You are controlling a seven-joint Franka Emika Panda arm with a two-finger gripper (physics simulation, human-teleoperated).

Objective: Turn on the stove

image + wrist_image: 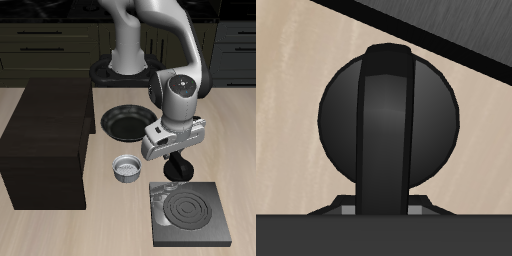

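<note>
Exterior view: a Franka arm reaches from the table's back toward its front edge, its gripper (pixel 173 186) lowered over the back edge of the stove (pixel 190 213), a flat, square, dark grey slab with dark concentric burner rings, lying close to the table's front edge. The fingers are hidden behind the wrist housing and merge with the black stove knob, so how far they are spread, and whether they grasp anything, cannot be told from here. Just beside the stove, slightly farther back, stands a small metal bowl (pixel 127 169); behind that lies a round black frying pan (pixel 128 122). A large dark brown cabinet block (pixel 48 145) occupies the table (pixel 235 130) left of the bowl, well apart from the stove. Wrist view: the stove's knob (pixel 388 125) fills the middle of the picture, a round black disc with a raised bar running across its face, seen at very close range. A dark grey edge of the stove (pixel 446 25) crosses one corner, and pale wood-grain tabletop shows around the knob. No fingertip is clearly distinguishable, so the gripper's opening and any contact with the knob remain undetermined.
</note>
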